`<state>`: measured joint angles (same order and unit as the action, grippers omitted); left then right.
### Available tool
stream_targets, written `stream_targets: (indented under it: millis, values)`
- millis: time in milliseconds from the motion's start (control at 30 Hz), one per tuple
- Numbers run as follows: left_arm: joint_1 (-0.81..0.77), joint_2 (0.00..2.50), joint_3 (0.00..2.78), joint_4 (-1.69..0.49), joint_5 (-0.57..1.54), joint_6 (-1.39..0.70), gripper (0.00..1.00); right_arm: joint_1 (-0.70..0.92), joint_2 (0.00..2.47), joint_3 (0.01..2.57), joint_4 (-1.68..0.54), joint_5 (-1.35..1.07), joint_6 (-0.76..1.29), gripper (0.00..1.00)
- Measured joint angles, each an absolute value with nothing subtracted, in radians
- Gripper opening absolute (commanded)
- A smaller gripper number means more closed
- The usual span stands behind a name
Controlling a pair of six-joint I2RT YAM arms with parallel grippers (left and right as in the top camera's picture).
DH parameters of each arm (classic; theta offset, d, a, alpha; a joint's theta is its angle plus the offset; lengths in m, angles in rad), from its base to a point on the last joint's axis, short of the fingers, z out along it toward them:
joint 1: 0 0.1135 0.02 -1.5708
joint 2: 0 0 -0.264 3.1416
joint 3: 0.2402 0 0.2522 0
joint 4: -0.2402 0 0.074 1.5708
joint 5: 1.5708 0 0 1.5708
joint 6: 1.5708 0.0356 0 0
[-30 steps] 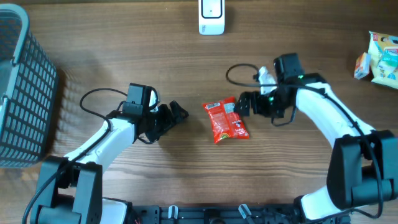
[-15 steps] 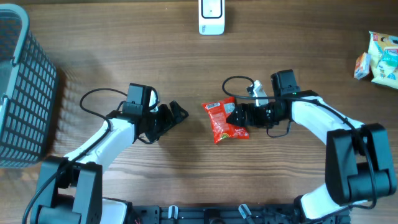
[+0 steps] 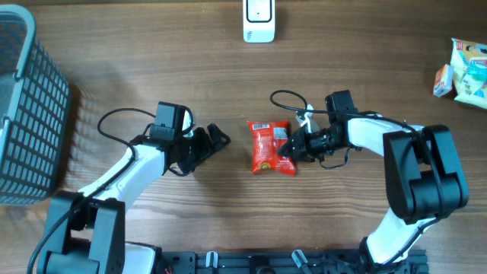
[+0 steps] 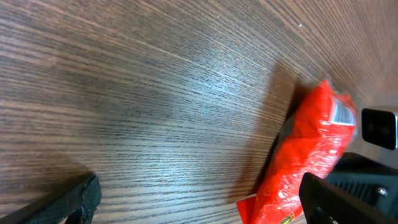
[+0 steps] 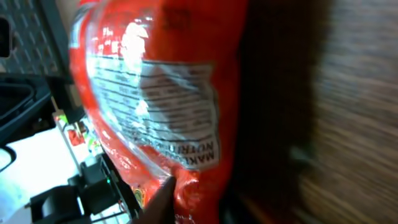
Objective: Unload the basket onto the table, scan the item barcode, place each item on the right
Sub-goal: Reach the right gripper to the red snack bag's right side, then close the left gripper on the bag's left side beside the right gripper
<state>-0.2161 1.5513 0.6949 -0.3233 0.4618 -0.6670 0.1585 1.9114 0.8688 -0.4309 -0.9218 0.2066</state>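
The item, a red snack packet (image 3: 268, 146), lies on the wooden table between the two arms, with a white striped label (image 3: 262, 126) at its far end. My right gripper (image 3: 292, 148) is shut on the packet's right edge. In the right wrist view the packet (image 5: 149, 93) fills the left-centre of the frame, its nutrition panel facing the camera, pinched low down in the right gripper (image 5: 199, 202). My left gripper (image 3: 214, 139) stands open a short way left of the packet, touching nothing. The left wrist view shows the packet (image 4: 308, 155) ahead and to the right of the left gripper (image 4: 205, 205).
A white scanner unit (image 3: 259, 20) stands at the table's far edge, centre. A grey mesh basket (image 3: 23, 106) occupies the left side. Other packaged goods (image 3: 466, 70) lie at the far right.
My right gripper has moved left onto the packet and shut on its right edge. The packet has shifted a little left and turned more upright. The left arm has not moved.
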Motion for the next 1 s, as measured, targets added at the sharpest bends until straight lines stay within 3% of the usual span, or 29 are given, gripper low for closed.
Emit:
stream_targets:
  millis: [300,767,1000]
  values:
    - [-0.216,1.551,0.698,-0.337,0.462,-0.667,1.0,0.16,1.912,0.883,-0.429,-0.94,0.162,0.04]
    - [-0.216,1.552,0.697,-0.324,0.489,-0.667,1.0,0.16,1.857,0.888,-0.515,-1.108,-0.176,0.04]
    - [-0.264,1.566,0.687,-0.155,0.616,-0.689,1.0,0.16,1.855,0.887,-0.534,-1.157,-0.174,0.04]
